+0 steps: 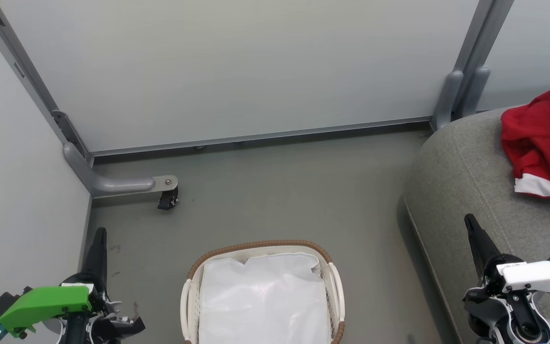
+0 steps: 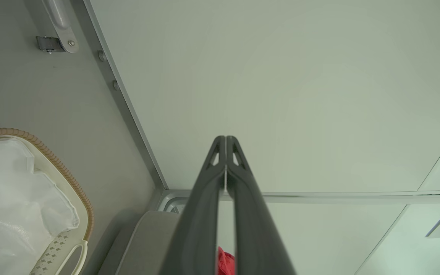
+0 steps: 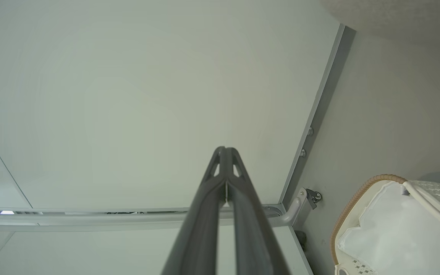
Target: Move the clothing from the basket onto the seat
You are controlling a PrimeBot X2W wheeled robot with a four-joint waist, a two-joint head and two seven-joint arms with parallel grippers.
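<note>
On the seat [image 1: 461, 191] lies clothing [image 1: 542, 131], seemingly one heap.

The left pincer [image 2: 225, 142] has its two dark fingers pressed together, tips touching and gripping nothing, well apart from the basket [image 2: 73, 180]. A crumpled white liner [image 2: 10, 198] fills the basket. Just beside its handle end lies the grey seat [image 2: 143, 244]. Farther from the basket, a sliver of red clothing [image 2: 224, 264] shows through the gap low between the fingers. Across the floor [image 2: 52, 99] from the basket's woven rim stands a castor [image 2: 48, 44].
</note>
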